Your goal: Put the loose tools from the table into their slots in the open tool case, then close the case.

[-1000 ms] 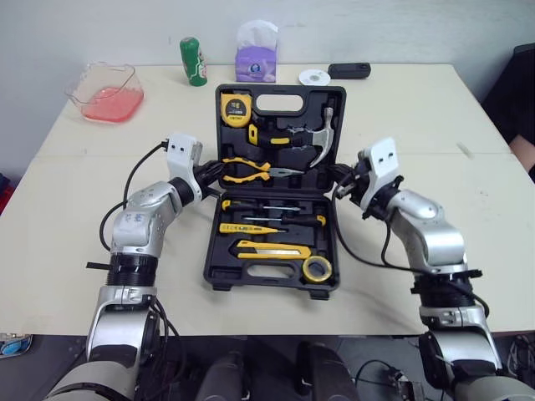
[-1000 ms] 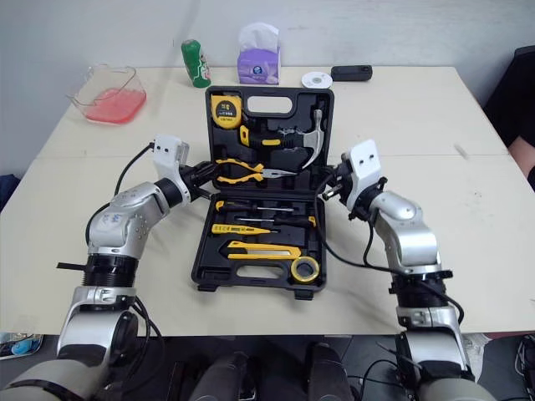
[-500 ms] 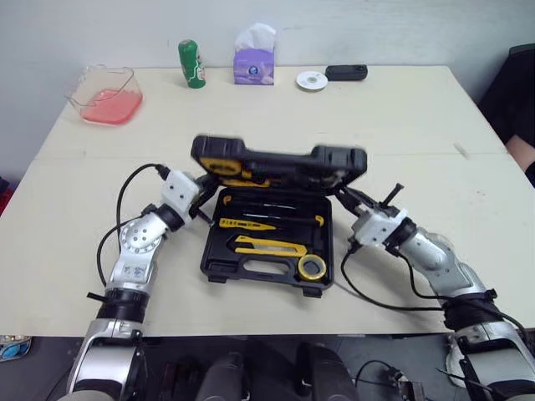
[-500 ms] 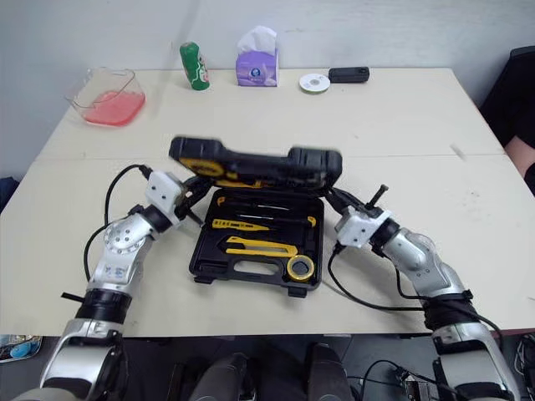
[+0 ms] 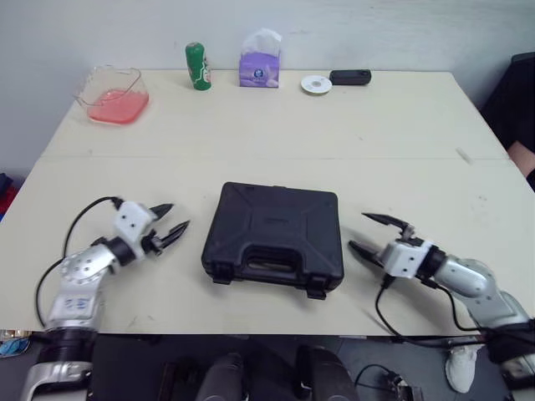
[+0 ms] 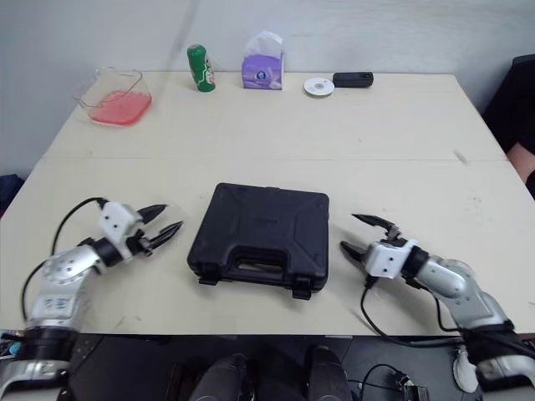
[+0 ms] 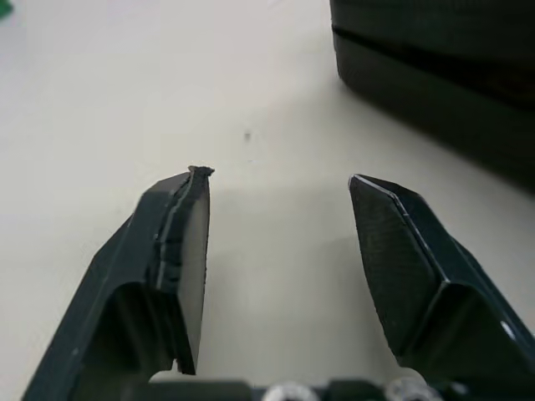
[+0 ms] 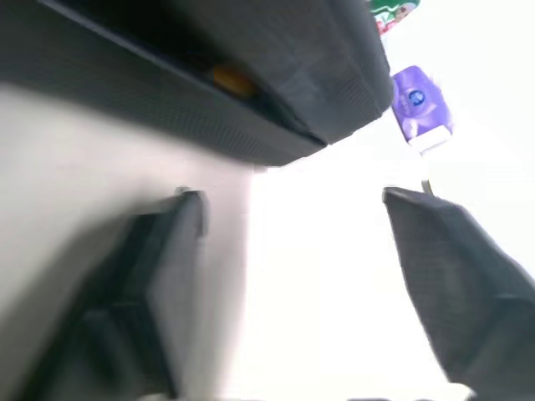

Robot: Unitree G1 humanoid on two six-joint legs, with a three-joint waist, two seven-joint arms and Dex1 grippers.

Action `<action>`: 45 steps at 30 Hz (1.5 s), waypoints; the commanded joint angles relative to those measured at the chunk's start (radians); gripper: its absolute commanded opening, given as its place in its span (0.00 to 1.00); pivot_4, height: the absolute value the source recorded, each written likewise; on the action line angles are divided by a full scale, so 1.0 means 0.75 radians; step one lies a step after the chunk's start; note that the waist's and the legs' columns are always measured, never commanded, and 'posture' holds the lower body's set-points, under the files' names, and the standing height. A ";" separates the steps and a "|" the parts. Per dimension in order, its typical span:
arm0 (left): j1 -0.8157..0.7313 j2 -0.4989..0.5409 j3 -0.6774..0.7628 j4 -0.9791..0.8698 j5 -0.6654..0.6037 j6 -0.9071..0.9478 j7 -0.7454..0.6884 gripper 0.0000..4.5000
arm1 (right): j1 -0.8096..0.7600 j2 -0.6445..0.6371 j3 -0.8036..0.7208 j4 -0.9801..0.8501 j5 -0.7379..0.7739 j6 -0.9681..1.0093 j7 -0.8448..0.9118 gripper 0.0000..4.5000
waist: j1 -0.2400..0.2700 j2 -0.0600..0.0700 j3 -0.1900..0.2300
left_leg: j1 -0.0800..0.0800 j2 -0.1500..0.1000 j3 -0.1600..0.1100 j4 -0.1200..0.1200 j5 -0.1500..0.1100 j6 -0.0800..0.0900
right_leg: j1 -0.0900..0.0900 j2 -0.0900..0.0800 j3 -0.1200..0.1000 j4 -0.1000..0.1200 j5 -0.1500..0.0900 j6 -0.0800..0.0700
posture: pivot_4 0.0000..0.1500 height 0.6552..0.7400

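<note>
Left gripper (image 5: 177,215) is low over the table (image 5: 351,142), just beside the left side of the tool case (image 5: 274,225), and its two black fingers are spread apart, tips aimed at the case wall. From the left wrist view you see it clearly: both fingers (image 7: 171,251) are wide, bare tabletop between them, and the dark edge of the case beyond, apart from the tips.

Over on the other side, the right gripper (image 5: 358,230) mirrors it, sitting just off the case's right side with its fingers splayed too, one tip higher, one lower. They are close to the case but not touching it. The right wrist view looks along the case's side wall, with a sliver of yellow showing at the seam.

And the case itself lies flat in the middle of the table with the lid down on the base. Its handle (image 5: 266,265) faces the robot, and two latches (image 5: 316,289) sit on the near edge. Whether they are snapped shut, I can't tell from here.

Along the far edge stand a green can (image 5: 196,65), a purple tissue box (image 5: 257,68), a white disc (image 5: 316,84) and a small black device (image 5: 349,78). A clear container with pink contents (image 5: 115,93) sits at the far left corner, well apart from the case.
</note>
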 commanded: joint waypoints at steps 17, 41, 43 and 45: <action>-0.124 0.017 -0.045 -0.258 -0.123 0.297 -0.158 0.00 | 0.130 -0.032 -0.142 -0.585 0.647 1.214 0.490 0.02 | 0.005 0.000 0.000 | 0.002 0.000 -0.005 0.002 -0.002 -0.001 | 0.007 0.001 -0.003 -0.003 0.001 -0.001 | 1.00 1.00; 0.039 -0.076 -0.125 -0.588 -0.112 0.598 -0.137 0.00 | -0.466 0.253 0.102 -0.275 0.328 1.354 0.632 0.02 | -0.005 0.000 0.000 | -0.001 -0.001 -0.001 0.003 -0.002 0.000 | 0.001 0.003 -0.008 0.000 0.001 -0.001 | 1.00 1.00; 0.124 -0.082 -0.087 -0.693 -0.135 0.628 -0.112 0.00 | -0.554 0.303 0.119 -0.153 0.290 1.302 0.643 0.02 | -0.008 0.000 0.000 | -0.002 0.000 0.000 0.003 -0.002 -0.001 | -0.001 0.003 -0.005 0.000 0.001 -0.001 | 1.00 1.00; 0.186 -0.100 -0.053 -0.766 -0.150 0.655 -0.074 0.00 | -0.638 0.351 0.128 -0.031 0.252 1.268 0.647 0.02 | -0.008 0.000 0.001 | -0.002 0.000 0.000 0.002 -0.002 -0.001 | -0.002 0.002 -0.004 0.000 0.001 -0.001 | 1.00 1.00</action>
